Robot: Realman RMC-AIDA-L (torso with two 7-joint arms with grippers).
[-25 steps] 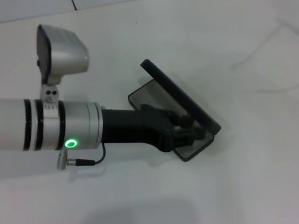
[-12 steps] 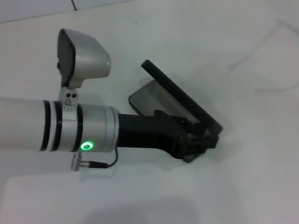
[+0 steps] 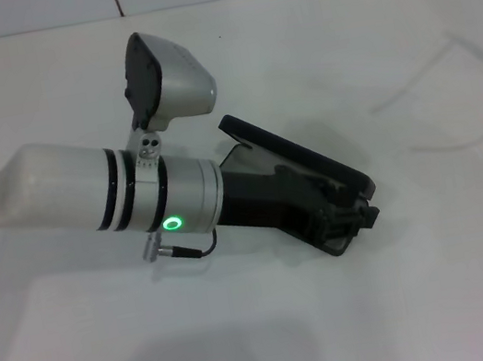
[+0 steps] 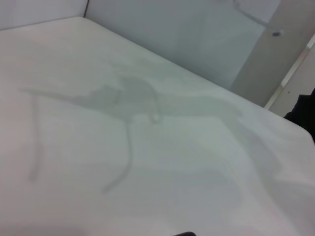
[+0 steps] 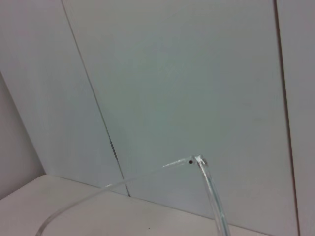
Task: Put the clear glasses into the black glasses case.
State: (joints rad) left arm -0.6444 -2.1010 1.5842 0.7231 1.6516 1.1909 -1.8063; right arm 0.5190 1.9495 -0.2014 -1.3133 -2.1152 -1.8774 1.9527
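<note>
Left gripper (image 3: 352,215) is reaching across the white worktop (image 3: 412,300) and sitting at the open black glasses case (image 3: 314,168), right at the base's near end under the raised lid. Jaws are dark against the case, can't tell if they're gripping it. Clear glasses (image 3: 460,95) are held up in the right gripper, well apart, toward the right edge. In the right wrist view the clear frame is filling the foreground; right gripper isn't showing anywhere.
</note>
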